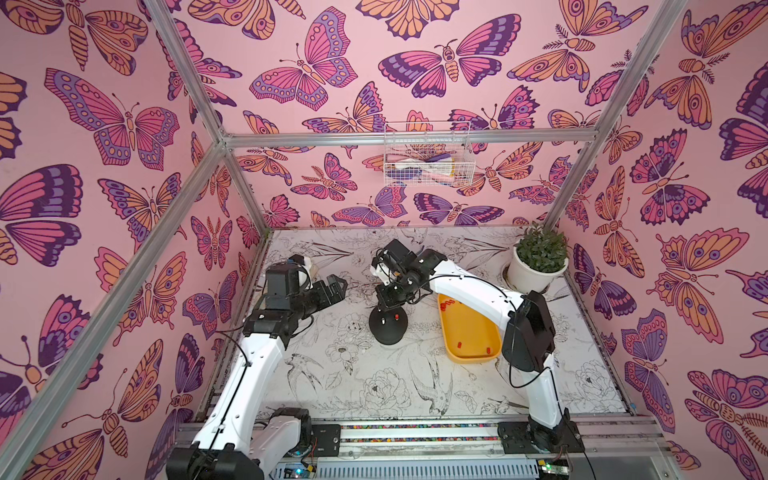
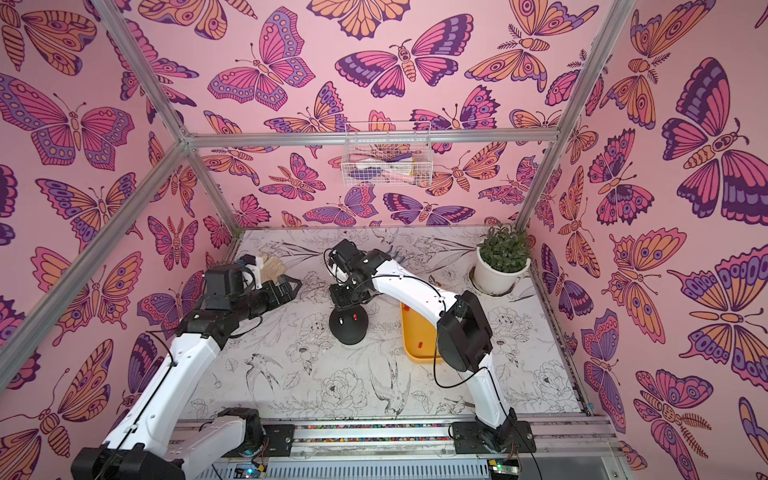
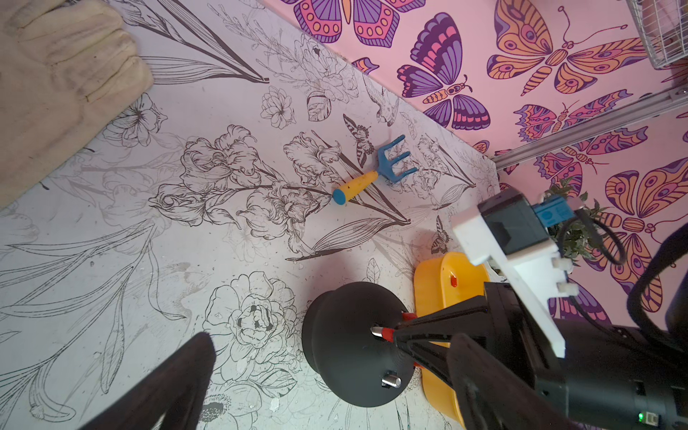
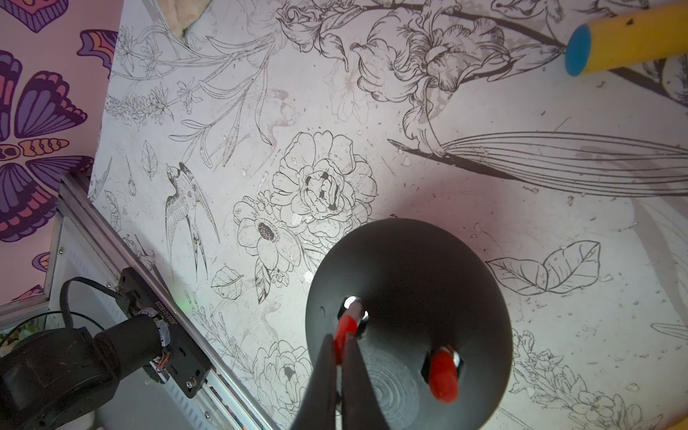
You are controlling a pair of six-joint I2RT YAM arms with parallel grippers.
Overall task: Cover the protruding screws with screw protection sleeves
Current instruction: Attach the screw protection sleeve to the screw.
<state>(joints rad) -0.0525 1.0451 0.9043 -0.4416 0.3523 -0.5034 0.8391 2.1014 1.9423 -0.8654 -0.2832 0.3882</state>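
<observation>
Right wrist: R hand on sleeve

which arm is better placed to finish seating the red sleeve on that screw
Right. The right gripper is shut on the red sleeve, partway over a screw on the black dome. The left gripper hangs open and empty, off to the dome's side.

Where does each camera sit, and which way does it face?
Top views: high above the arm bases, facing down and toward the back wall; both whole arms, left gripper open, right gripper at the black dome.
Left wrist: on the left arm, facing across the table toward the dome; own fingers at the edges.
Right wrist: on the right arm, facing down on the dome; own fingers shut on a red sleeve.
Shared by both wrist views: dome, that sleeve, toy rake.
</observation>
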